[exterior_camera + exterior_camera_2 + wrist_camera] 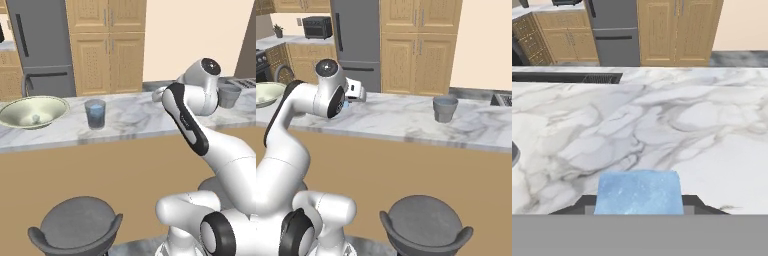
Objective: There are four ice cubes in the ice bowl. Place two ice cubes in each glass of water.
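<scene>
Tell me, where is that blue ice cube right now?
The ice cube sits clamped in the gripper, shown low in the hand view above the marble counter, well away from the ice bowl at the left base view's left end.

The tabletop (662,125) is white marble veined grey. The ice cube (638,192) is mottled pale blue; the ice bowl (20,107) yellowish-green. The glass of water (95,113) is grey with blue inside.

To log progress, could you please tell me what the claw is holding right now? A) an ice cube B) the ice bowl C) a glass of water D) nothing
A: in the hand view a pale blue ice cube sits between the claw tips, above the marble counter.
</scene>
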